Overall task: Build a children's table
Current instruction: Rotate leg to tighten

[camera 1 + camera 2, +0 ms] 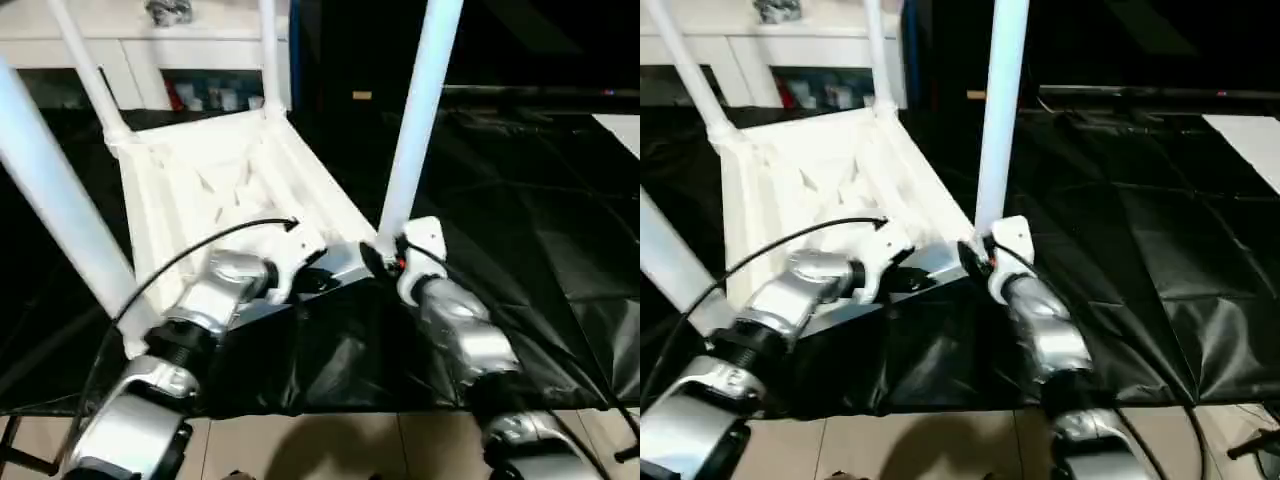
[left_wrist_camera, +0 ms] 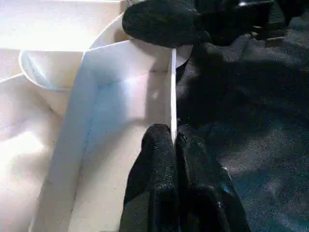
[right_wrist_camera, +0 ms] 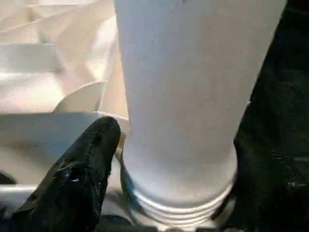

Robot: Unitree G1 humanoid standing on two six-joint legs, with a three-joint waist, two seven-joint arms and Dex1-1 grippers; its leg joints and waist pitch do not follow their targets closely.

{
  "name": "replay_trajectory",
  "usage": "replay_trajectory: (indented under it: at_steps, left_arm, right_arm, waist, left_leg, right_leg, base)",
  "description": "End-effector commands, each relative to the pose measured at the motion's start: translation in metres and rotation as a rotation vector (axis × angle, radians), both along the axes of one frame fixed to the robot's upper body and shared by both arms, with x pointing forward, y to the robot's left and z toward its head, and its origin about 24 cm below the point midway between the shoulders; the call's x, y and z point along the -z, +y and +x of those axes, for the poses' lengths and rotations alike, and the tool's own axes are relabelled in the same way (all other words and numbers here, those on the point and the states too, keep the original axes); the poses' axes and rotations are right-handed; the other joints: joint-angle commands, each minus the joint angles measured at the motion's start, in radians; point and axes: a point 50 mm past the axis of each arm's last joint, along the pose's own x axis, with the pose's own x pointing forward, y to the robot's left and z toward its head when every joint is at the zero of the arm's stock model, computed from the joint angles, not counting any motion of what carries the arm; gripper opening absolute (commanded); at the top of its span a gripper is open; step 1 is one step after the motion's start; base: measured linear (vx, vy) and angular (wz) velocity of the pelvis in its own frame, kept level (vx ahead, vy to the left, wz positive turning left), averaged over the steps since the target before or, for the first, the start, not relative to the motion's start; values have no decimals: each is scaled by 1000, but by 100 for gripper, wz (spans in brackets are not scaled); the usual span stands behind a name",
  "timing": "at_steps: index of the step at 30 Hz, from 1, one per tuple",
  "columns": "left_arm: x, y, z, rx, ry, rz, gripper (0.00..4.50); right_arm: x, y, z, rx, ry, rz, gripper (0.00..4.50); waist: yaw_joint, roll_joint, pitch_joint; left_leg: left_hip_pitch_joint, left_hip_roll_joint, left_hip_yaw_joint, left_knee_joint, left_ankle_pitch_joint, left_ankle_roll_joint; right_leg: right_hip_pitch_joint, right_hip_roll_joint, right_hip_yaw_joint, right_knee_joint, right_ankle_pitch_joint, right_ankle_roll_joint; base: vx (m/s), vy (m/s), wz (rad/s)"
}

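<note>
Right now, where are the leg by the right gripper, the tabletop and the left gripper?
leg (image 1: 418,110), left eye view, mid shaft.
tabletop (image 1: 200,180), left eye view, ribbed underside.
left gripper (image 2: 174,145), left wrist view, fingertips pinching the tabletop's thin edge.

Tabletop (image 1: 215,190) and legs (image 1: 415,110) are showing smooth white plastic with a soft sheen; the near leg's threaded end (image 3: 178,200) is looking ridged. Black cloth (image 1: 520,230) is lying creased and faintly glossy. Forearms (image 1: 465,330) are gleaming as brushed silver metal. Fingers (image 2: 159,179) are appearing matt, finely grained black.
</note>
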Motion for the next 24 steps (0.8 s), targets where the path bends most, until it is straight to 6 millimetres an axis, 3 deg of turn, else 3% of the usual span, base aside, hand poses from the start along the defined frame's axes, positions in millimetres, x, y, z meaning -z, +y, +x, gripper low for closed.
replay_trajectory:
  at_steps: [1, 3, 5, 7, 11, 13, 14, 16, 18, 19, 20, 24]
  left_arm:
    - [2, -18, -10, 123, 1, -63, 0]
    - [2, -5, -15, 183, 16, -51, 0]
    - [2, 8, -20, 242, 39, -45, 0]
    - [1, 18, -23, 287, 43, -32, 0]
    - [-3, 32, -27, 351, 57, -33, 0]
    - [-4, 35, -28, 378, 59, -37, 0]
    - [-4, 37, -29, 388, 64, -40, 0]
    - [-7, 42, -32, 425, 79, -56, 0]
    - [-8, 43, -33, 448, 93, -64, 0]
    - [-9, 44, -33, 454, 95, -65, 0]
    - [-9, 44, -33, 457, 94, -64, 0]
    - [-12, 47, -31, 466, 105, -69, 0]
  right_arm:
    - [-12, 43, -12, -335, -63, 21, 391]
    - [-9, 27, -18, -445, -79, -46, 391]
    - [-9, 12, -23, -535, -70, -70, 391]
    - [-12, 1, -28, -628, -60, -83, 391]
    - [-15, -12, -35, -768, -27, -115, 391]
    - [-16, -14, -36, -800, -19, -120, 391]
    - [-17, -16, -37, -821, -15, -119, 365]
    - [-20, -17, -38, -873, -2, -111, 358]
    - [-21, -18, -38, -903, 8, -118, 358]
    - [-21, -18, -39, -913, 17, -117, 327]
    - [-21, -19, -39, -917, 23, -116, 327]
    - [-19, -18, -40, -957, 43, -136, 308]
  waist:
    - [-2, -22, -53]
    - [3, -19, -53]
    - [5, -29, -60]
    - [8, -26, -62]
    - [14, -23, -68]
    - [21, -23, -64]
    - [23, -21, -62]
    - [25, -17, -59]
    - [27, -19, -58]
    - [28, -19, -57]
    - [27, -19, -57]
    - [29, -21, -60]
  left_leg:
    - [1, 20, -1, -76, -333, 49]
    - [0, 22, 0, -74, -313, 58]
    - [-7, 24, 3, -69, -254, 79]
    - [-3, 26, 7, -62, -213, 98]
    - [-1, 27, 13, -54, -126, 138]
    - [0, 30, 14, -54, -139, 141]
    - [2, 31, 15, -56, -156, 134]
    - [4, 33, 14, -59, -191, 112]
    - [6, 34, 14, -62, -216, 95]
    - [7, 34, 14, -62, -228, 86]
    - [6, 34, 14, -64, -232, 78]
    - [6, 33, 14, -62, -208, 73]
  right_leg:
    - [33, -34, 23, -86, -397, -152]
    - [37, -38, 24, -83, -384, -156]
    - [46, -40, 26, -74, -313, -170]
    - [42, -38, 28, -64, -230, -205]
    - [48, -34, 26, -42, -57, -272]
    - [50, -35, 23, -42, -75, -280]
    - [48, -35, 23, -44, -104, -276]
    - [45, -37, 24, -49, -159, -268]
    - [44, -37, 24, -54, -206, -257]
    - [43, -37, 25, -55, -225, -252]
    - [43, -38, 25, -56, -240, -246]
    - [43, -37, 27, -52, -205, -247]
  base:
    - [0, 0, 0]
    - [0, 0, 0]
    - [0, 0, 0]
    - [55, -15, 2]
    - [30, -7, 2]
    - [0, 0, 0]
    - [0, 0, 0]
    - [0, 0, 0]
    - [0, 0, 0]
    - [0, 0, 0]
    - [0, 0, 0]
    - [0, 0, 0]
